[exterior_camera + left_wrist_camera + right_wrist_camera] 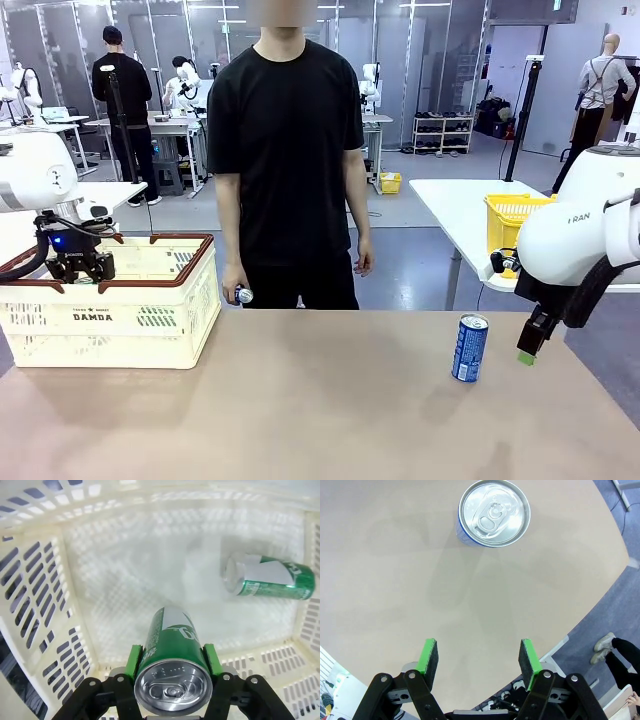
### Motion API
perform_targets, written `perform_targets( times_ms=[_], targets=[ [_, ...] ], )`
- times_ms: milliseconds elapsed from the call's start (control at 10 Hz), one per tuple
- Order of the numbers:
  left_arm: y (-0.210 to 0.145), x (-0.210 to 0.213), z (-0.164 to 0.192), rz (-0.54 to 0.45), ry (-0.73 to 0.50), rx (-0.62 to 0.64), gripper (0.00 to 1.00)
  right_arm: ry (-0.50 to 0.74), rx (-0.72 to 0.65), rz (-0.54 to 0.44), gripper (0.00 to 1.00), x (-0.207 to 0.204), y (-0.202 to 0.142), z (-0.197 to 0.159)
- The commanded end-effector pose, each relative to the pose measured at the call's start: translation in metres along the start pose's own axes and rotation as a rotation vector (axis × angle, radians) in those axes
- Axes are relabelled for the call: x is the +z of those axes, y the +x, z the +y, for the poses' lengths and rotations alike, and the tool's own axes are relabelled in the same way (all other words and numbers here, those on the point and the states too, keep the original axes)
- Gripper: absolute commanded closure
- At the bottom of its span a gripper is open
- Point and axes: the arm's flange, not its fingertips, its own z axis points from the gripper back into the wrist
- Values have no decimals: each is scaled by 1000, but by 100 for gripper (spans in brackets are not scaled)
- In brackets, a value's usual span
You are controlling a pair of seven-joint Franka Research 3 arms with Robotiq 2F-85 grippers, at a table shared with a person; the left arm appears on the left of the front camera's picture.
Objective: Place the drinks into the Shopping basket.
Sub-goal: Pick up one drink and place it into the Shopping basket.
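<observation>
My left gripper (170,662) is shut on a green can (172,665) and hangs over the inside of the cream Shopping basket (110,310). In the front view the left gripper (78,268) sits just above the basket's brown rim. A second green can (270,577) lies on its side on the basket floor (135,570). A blue can (469,348) stands upright on the table at the right. My right gripper (527,352) hovers open just right of it, and in its wrist view the blue can's silver top (494,513) lies ahead of the right gripper (479,657), well clear of its pads.
A person in black stands at the table's far edge holding a small object (243,295) in one hand. A yellow mesh basket (512,218) sits on a white table behind the right arm. The tan table (320,410) has open room in the middle.
</observation>
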Motion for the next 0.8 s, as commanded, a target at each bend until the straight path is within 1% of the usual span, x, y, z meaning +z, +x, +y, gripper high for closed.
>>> perform_targets(
  times_ms=[0,700],
  targets=[
    [6,-3,8,9,-12,-26,41,0,-1,1,19,0,-1,0],
    [17,-33,8,31,-6,-40,41,0,-1,1,19,0,-1,0]
  ],
)
